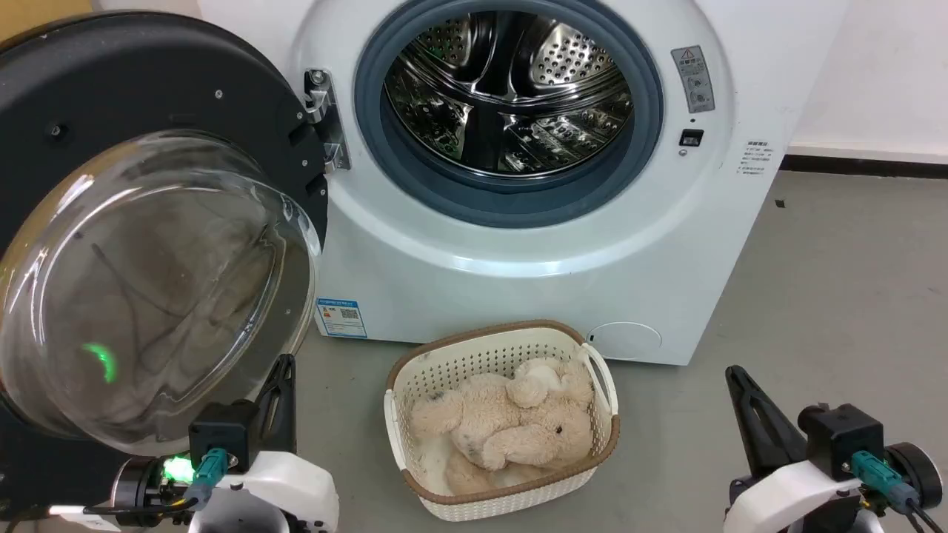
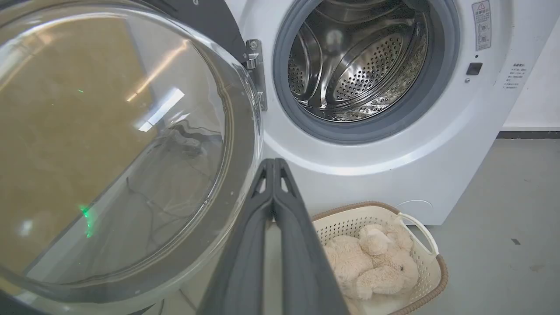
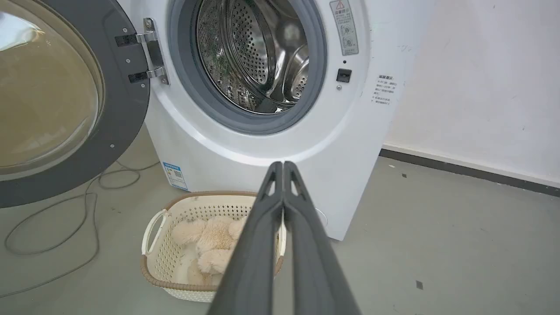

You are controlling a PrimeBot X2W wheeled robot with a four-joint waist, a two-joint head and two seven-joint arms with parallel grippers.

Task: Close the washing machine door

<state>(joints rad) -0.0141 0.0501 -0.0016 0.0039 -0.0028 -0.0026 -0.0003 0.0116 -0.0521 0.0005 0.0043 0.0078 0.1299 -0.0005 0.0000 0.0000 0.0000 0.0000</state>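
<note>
Not shut yet: looking at the door [image 1: 148, 259] swung wide open off the hinge [image 1: 324, 118] on the left of the washer [image 1: 518, 252] front, its glass bulging toward the head camera and to the right, black rim running off the left edge of head view. Leaves the drum [image 1: 511, 89] fully exposed. With a vertical hinge line, closing means an arc about it, free edge round toward the robot and then right onto the opening (judgement, not observation). Puts the left gripper [image 1: 284, 366] nearest by far: just below the glass's lower right edge in head view, glass close on its left in the left wrist view; can't confirm or rule out contact. Fingers pressed together, pinching nothing. Sits on the inner, glass side though, so would probably need to get behind the outer face or hook the free edge before pushing. Right gripper [image 1: 737, 377] low on the right, well apart from the door, fingers likewise pressed together on nothing; poor candidate. Worth minding the basket [image 1: 400, 437] with a plush toy [image 1: 511, 429] on the floor [image 1: 815, 296] just before the washer, below the opening: looks lower than the door's bottom rim, but can't tell clearance.
</note>
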